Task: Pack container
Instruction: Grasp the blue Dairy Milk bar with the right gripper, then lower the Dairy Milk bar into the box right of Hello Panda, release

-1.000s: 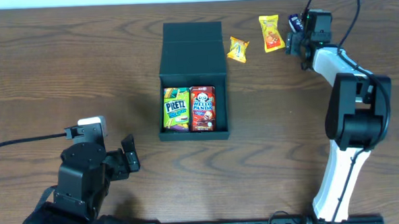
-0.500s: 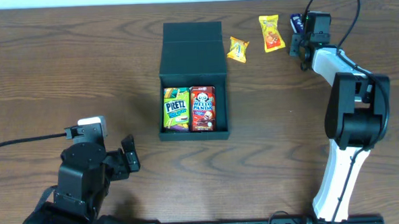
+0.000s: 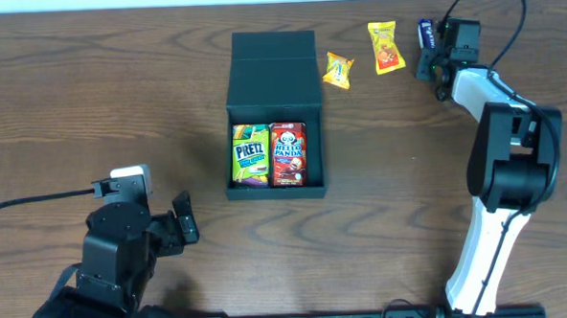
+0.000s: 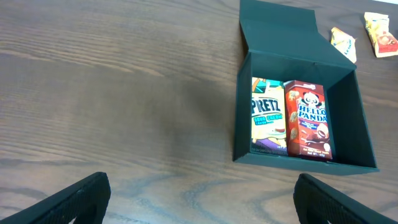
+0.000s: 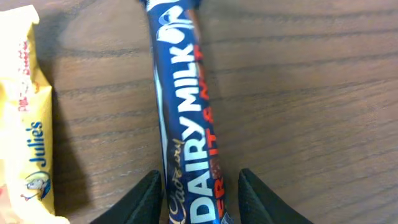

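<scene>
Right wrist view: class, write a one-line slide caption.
Right fingers straddle a blue Dairy Milk bar on the wooden table, beside a yellow Julie's packet.

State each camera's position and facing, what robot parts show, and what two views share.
Overhead: above the table, looking straight down; both arms show, left arm, right arm.
Left wrist: on the left arm, facing forward at the open container; its pincer's fingers in the bottom corners.
Right wrist: close, looking down on the Dairy Milk bar; its pincer's fingertips flank it.
Shared: overhead and left wrist both show the container.
</scene>
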`<state>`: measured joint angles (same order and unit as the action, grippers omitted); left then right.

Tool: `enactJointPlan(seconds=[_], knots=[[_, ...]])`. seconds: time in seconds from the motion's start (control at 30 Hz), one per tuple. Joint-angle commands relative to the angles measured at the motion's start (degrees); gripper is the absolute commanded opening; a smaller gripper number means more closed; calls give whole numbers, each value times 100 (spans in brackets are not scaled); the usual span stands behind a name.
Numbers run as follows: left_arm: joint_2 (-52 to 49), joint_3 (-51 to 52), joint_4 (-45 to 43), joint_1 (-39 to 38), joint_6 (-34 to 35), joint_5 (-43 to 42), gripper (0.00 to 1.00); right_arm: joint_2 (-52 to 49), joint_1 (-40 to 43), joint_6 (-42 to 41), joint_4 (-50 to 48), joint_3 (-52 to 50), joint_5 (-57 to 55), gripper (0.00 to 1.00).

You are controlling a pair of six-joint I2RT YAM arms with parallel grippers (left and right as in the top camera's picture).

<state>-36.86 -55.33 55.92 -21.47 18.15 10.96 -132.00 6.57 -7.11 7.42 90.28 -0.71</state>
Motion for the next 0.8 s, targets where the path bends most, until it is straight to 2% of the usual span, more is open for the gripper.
enactJointPlan(seconds=[0.0,0.27,0.4,0.77], knots=[[17,-118,4,17,-35,107,95,-205,55,-122,66,83,232,34],[17,-118,4,17,-35,107,95,-120,55,-356,103,85,278,22],[17,-118,4,17,-35,107,95,111,50,-358,98,87,426,20],[17,-118,4,17,-35,107,95,1585,-304,-358,890,87,745,13]])
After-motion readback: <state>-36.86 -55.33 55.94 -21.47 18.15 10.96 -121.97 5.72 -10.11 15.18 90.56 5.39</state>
